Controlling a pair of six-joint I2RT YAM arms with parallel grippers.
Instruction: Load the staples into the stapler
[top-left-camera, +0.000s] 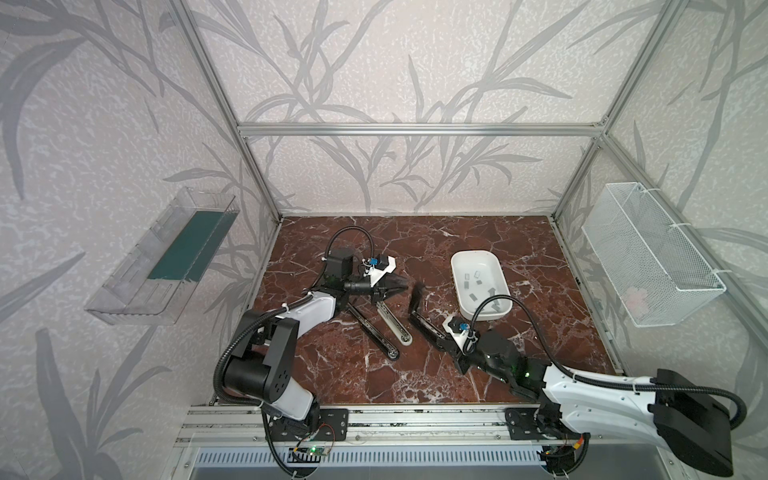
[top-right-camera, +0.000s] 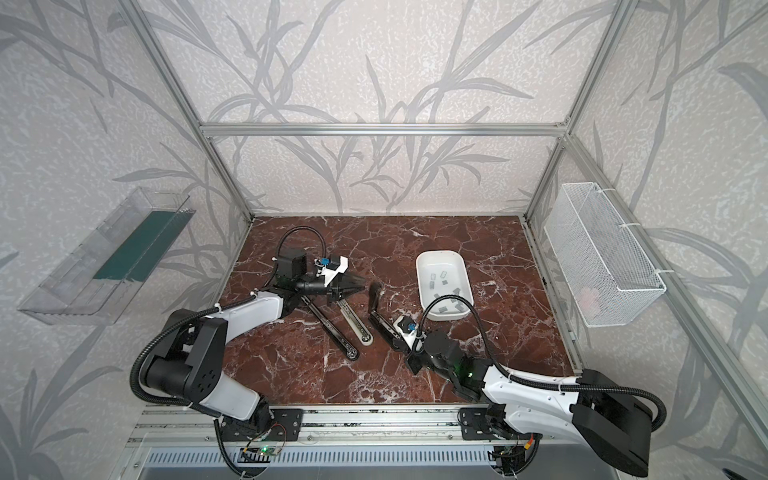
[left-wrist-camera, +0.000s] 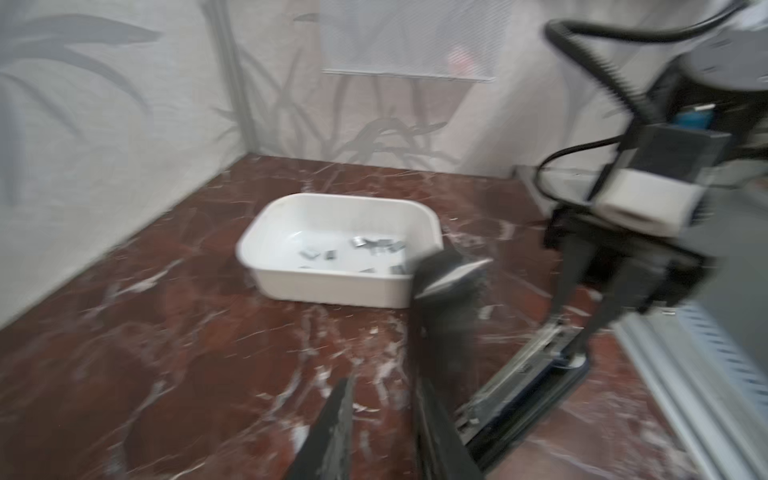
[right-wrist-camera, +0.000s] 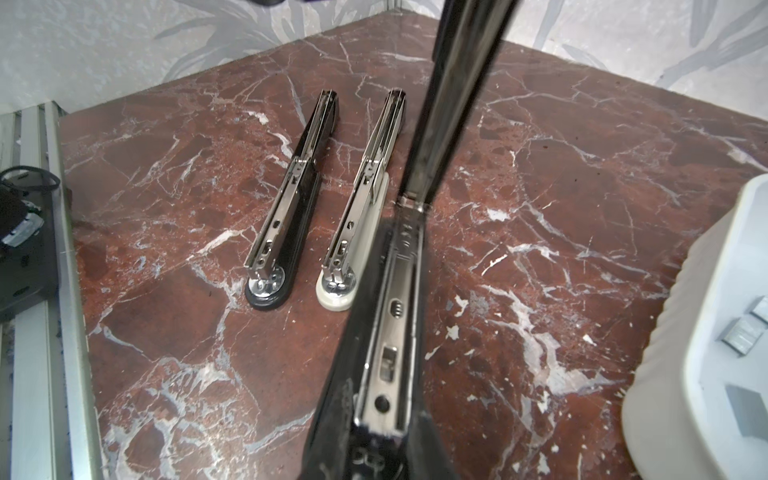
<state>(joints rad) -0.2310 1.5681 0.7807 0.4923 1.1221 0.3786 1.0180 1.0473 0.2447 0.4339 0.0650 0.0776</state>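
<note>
Right gripper (right-wrist-camera: 376, 424): clamped across the base of the stapler (right-wrist-camera: 397, 291), at the end away from the hinge.
Left gripper (top-left-camera: 405, 286): partly open and opening, holding nothing; hung just beside the lid's tip, apart from it.
Lid (right-wrist-camera: 453, 104): stood raised from the hinge, near upright.
Stapler: held up above the table (top-left-camera: 332, 374) right of centre, toward the front edge, with the metal channel facing up.
Staples (top-left-camera: 477, 274): lay scattered loose inside the white tray (top-left-camera: 473, 252).
White tray: sat just behind the right gripper, between the table's centre and its right edge.
Flat black stapler (top-left-camera: 372, 330), flat white stapler (top-left-camera: 392, 324): lay opened out side by side near the table's centre, left of the clamped one.
</note>
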